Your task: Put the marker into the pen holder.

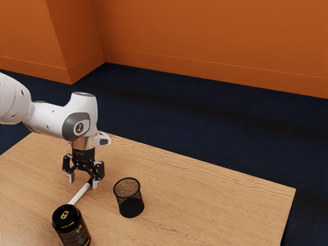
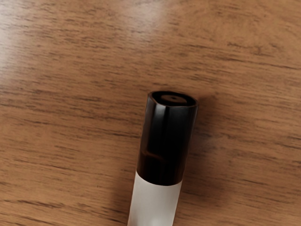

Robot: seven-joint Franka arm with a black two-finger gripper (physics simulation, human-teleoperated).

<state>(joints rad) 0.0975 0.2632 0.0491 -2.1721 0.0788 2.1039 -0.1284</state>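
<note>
My gripper (image 1: 83, 180) is open over the table, its two fingertips standing wide apart. Below it lies the marker, its white body (image 1: 79, 194) slanting toward the dark jar and its black cap near the fingertip on the exterior view's right. In the wrist view the marker's black cap (image 2: 167, 141) and part of the white body (image 2: 153, 202) appear close under the hand. The pen holder (image 1: 130, 203), a black mesh cup, stands upright on the exterior view's right of the gripper, apart from the marker.
A black jar (image 1: 72, 226) with a gold emblem on its lid stands near the marker's white end, at the exterior view's lower edge. The wooden table (image 1: 205, 202) has its far edge behind the arm, with dark blue floor beyond.
</note>
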